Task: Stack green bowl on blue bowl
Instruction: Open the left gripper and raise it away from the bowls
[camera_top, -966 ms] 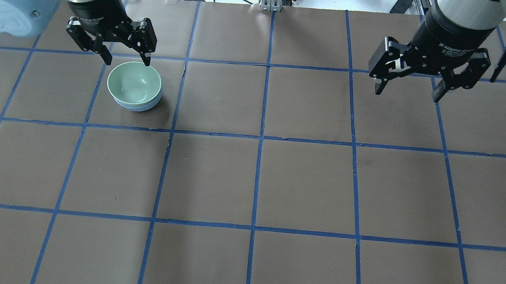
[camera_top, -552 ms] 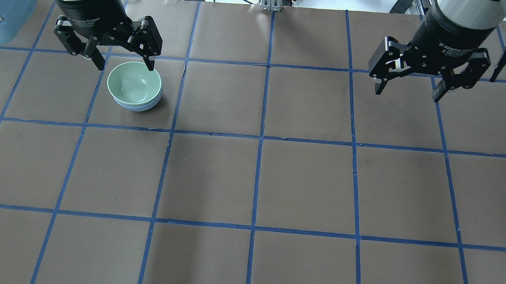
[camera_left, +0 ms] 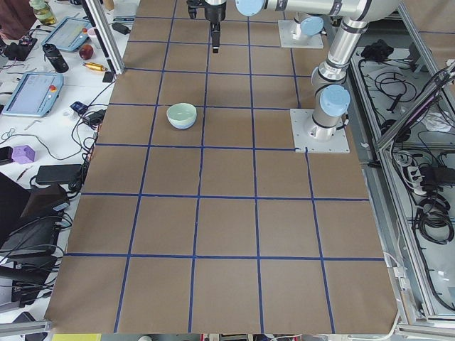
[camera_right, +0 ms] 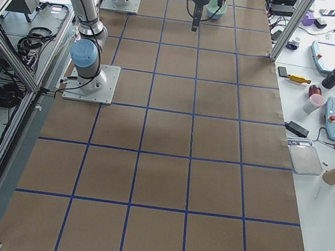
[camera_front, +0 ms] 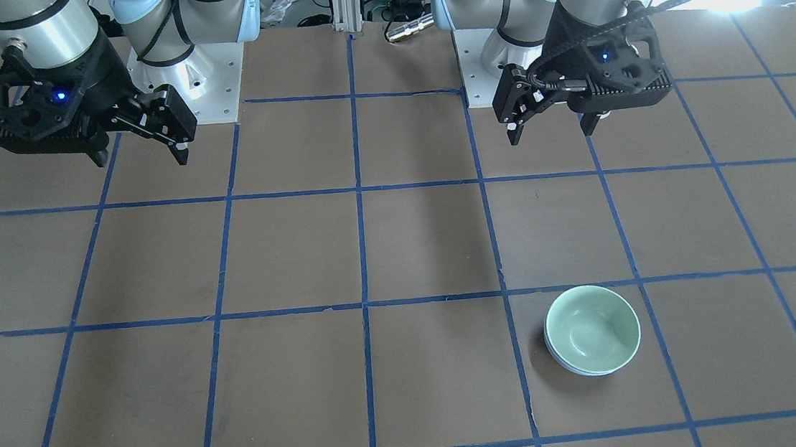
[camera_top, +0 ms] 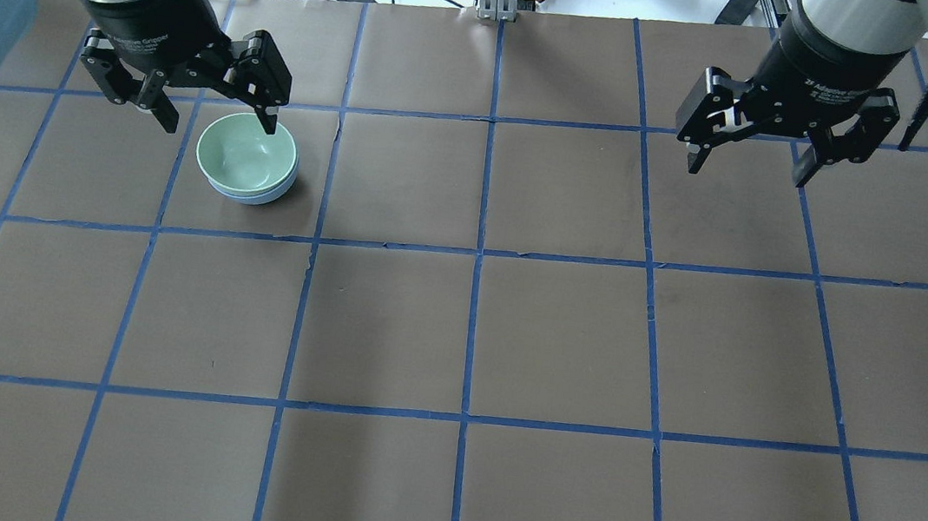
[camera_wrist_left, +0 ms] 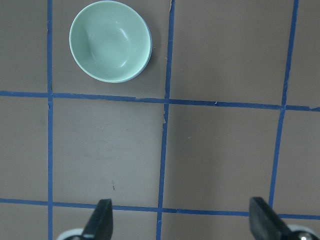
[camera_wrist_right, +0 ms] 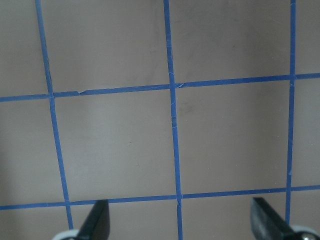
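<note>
Glossy pale-green round bowl (camera_top: 246, 153) nested in light-blue round bowl (camera_top: 272, 196); likely slippery, rigid, chippable, so pinch rim. Jaws apart, empty: left gripper (camera_front: 550, 135), right gripper (camera_front: 140, 161).

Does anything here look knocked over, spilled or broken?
Nothing stands out. The green bowl sits upright, nested evenly in the blue bowl; the left gripper and right gripper hang open, empty, clear of both.

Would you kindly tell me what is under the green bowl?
The blue bowl sits under the green bowl; only a crescent of its outer wall shows. Its inside is covered.
</note>
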